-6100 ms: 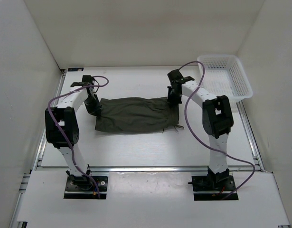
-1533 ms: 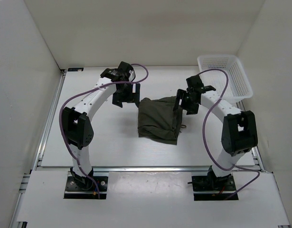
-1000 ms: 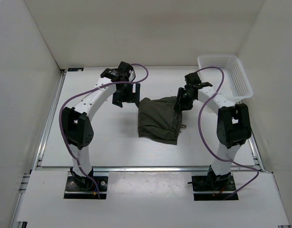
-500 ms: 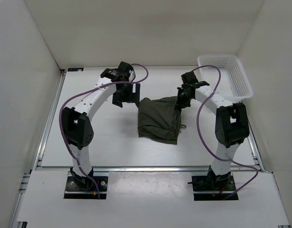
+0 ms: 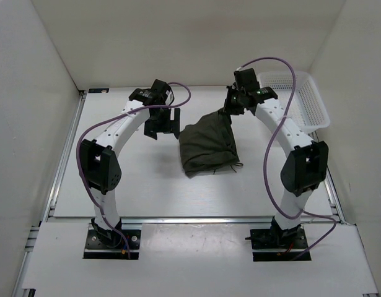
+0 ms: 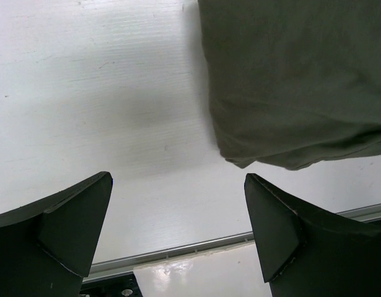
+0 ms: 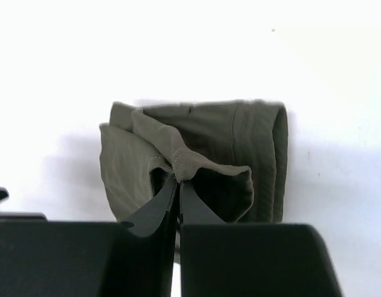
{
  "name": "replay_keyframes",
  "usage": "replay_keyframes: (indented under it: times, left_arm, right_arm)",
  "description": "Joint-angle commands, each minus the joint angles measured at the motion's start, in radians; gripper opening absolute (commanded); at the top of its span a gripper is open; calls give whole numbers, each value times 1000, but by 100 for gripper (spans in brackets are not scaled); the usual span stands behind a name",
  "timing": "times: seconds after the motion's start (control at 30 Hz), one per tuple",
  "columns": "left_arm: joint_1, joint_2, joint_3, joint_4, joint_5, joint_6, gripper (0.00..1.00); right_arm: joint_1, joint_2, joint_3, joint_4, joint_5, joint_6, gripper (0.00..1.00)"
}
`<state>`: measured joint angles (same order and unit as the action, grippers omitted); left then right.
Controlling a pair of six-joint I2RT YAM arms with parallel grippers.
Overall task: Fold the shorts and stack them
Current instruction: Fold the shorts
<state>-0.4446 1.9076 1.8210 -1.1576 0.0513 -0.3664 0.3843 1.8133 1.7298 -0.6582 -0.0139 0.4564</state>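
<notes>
Pinching a raised corner of the shorts (image 5: 207,145), the right gripper (image 5: 227,111) is clenching it tight; the left gripper (image 5: 167,124) is hovering released beside them.

Open table (image 5: 134,179) flanks the shorts (image 5: 207,145); basket (image 5: 316,106) blocks far right.

Top view looks down from behind; 2 wrist views — close — share the shorts (image 5: 207,145).
</notes>
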Motion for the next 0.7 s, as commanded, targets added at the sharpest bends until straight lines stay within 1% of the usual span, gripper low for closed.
replay_keyframes:
  times: [0.0,0.03,0.07,0.1,0.13,0.17,0.2,0.23,0.27,0.3,0.33,0.37,0.4,0.43,0.5,0.53,0.57,0.6,0.63,0.67]
  left_arm:
    - [9,-47,15,4,-4,9,99]
    - [9,-38,6,4,-4,9,99]
    - [9,-29,6,4,-4,9,100]
    - [9,-28,6,4,8,9,100]
    - [9,-28,6,13,18,9,100]
    - [9,-18,6,13,18,9,100]
    - [9,-18,17,13,31,9,100]
    - [9,-18,17,13,42,9,100]
    - [9,-9,29,13,42,9,100]
    - [0,-9,29,13,42,9,100]
    - [0,2,29,24,56,9,100]
    - [-12,2,29,24,70,9,100]
    - [-13,2,29,41,84,0,100]
    - [-25,13,29,53,119,0,100]
    - [-36,25,-3,102,160,-12,88]
    - [-36,42,-20,125,215,-26,80]
    - [-36,57,-40,153,243,-35,69]
    - [-36,67,-73,201,255,-58,43]
    - [-36,97,-74,211,255,-68,30]
    - [-36,114,-83,211,269,-68,19]
  right_arm:
    - [-13,136,103,-14,51,-7,0]
    - [-22,165,125,-14,81,-7,0]
    - [-22,194,146,-23,97,-7,4]
    - [-22,254,171,-32,97,-7,12]
    - [-34,282,238,-53,97,-7,17]
    - [-44,300,264,-93,97,-7,22]
    - [-44,300,273,-93,83,-7,33]
    - [-44,300,274,-93,83,-7,49]
    - [-44,279,237,-93,83,2,70]
    - [-44,240,219,-93,100,2,78]
    - [-44,215,197,-93,115,11,83]
    - [-33,190,171,-84,141,11,83]
    - [-22,138,119,-84,156,11,82]
    - [-22,111,90,-72,157,11,77]
    - [11,43,27,-51,167,11,46]
    - [22,26,-36,-50,137,11,32]
    - [22,14,-65,-38,114,11,15]
    - [37,1,-96,-23,86,11,9]
    - [54,1,-155,-23,60,11,5]
    - [73,1,-186,-8,46,11,0]
